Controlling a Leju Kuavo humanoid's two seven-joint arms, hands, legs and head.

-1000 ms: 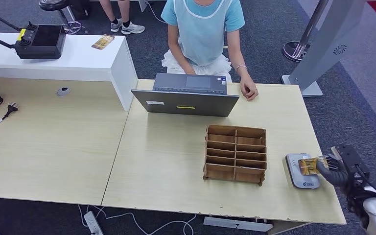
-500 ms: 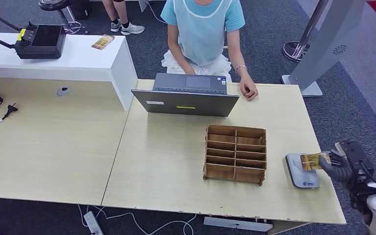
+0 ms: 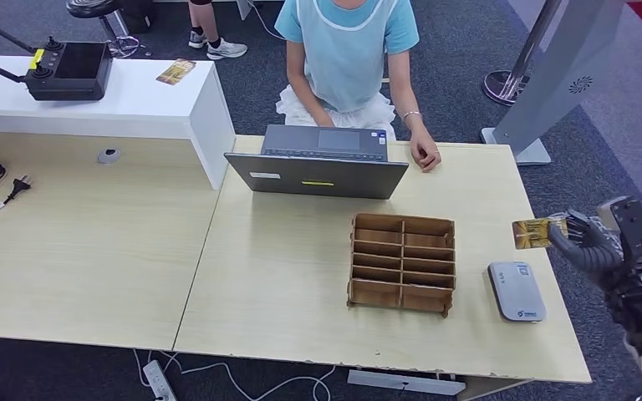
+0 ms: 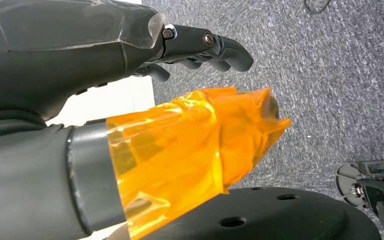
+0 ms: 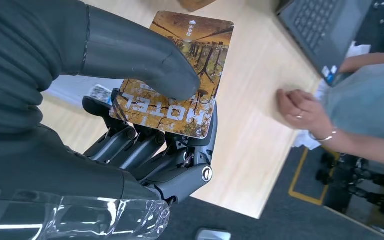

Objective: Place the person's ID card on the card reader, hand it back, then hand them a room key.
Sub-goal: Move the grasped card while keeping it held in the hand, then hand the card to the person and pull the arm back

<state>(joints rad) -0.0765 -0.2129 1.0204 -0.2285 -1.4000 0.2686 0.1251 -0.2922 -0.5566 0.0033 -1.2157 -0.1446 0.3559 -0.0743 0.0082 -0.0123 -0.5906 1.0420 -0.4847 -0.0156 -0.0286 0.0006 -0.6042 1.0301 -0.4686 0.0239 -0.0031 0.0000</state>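
Right hand: the right hand (image 3: 589,242) is raised past the right edge of the desk (image 3: 301,276), thumb pressed down on a card (image 3: 532,233) against the fingers (image 5: 150,150) curled beneath it; the pinch is plain in the right wrist view
Card: gold and brown, printed with the word HOTEL; held in the air above the desk's right edge, beyond the card reader and apart from it, nearer the person's side
Card reader: the grey card reader (image 3: 517,291) lies flat near the desk's right edge, just beside the wooden organiser (image 3: 402,263); nothing rests on it
Person: a person in a light blue top (image 3: 347,42) sits across the desk behind an open laptop (image 3: 318,163); one hand (image 3: 425,154) rests on the desktop beside the laptop
Left hand: the left hand (image 4: 130,55) hangs over grey carpet, its dark fingers (image 4: 220,47) open and extended and holding nothing; orange film wraps the thumb
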